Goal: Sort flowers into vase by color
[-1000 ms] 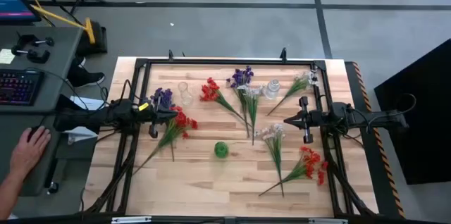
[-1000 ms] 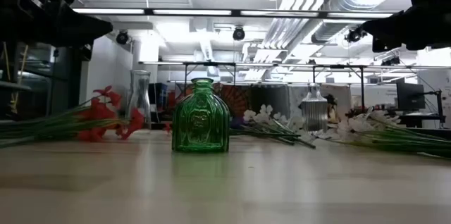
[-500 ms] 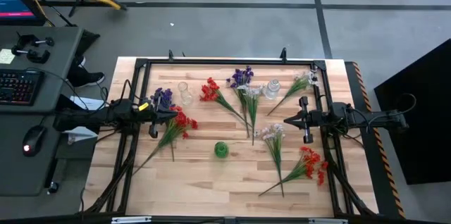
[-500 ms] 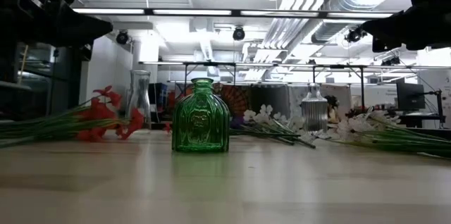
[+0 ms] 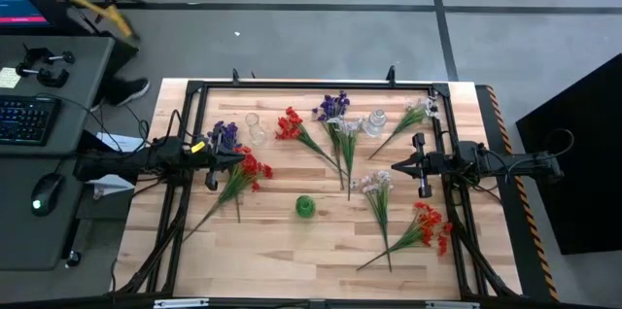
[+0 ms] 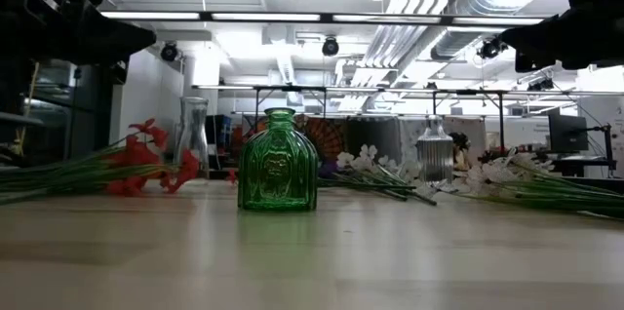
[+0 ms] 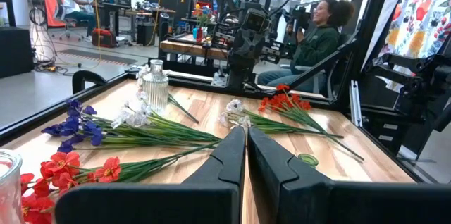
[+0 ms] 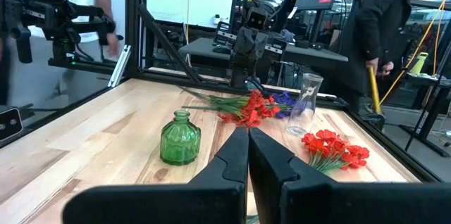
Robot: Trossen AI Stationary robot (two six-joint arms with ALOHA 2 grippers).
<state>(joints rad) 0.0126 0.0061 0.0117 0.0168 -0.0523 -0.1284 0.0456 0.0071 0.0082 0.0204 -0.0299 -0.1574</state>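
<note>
Nothing on the table has shifted since a second ago; both arms hold the same pose, while beyond the table's left edge the person's hand has gone from the desk and a yellow broom (image 5: 83,10) now angles across the upper left of the high view.

The left gripper (image 5: 240,157) hovers at the left-middle of the frame with its fingers clenched together, empty. Its tip sits right over the blooms of a red spray (image 5: 251,165) whose stem runs down-left; a purple spray (image 5: 223,134) lies just above it.

The right gripper (image 5: 395,166) hangs at the right-middle, fingers likewise pressed shut on nothing. A white spray (image 5: 374,185) lies just below-left of its tip, and a second red spray (image 5: 428,223) lies lower right. Another white spray (image 5: 418,112) lies above it near the table's top edge.

Between the arms, a third red spray (image 5: 290,124), a purple spray (image 5: 333,107) and a white spray (image 5: 344,134) fan out in the upper middle. The green vase (image 5: 305,206) stands alone at centre, well apart from both grippers. A clear vase (image 5: 254,126) and a ribbed clear vase (image 5: 375,122) stand among the upper flowers.
</note>
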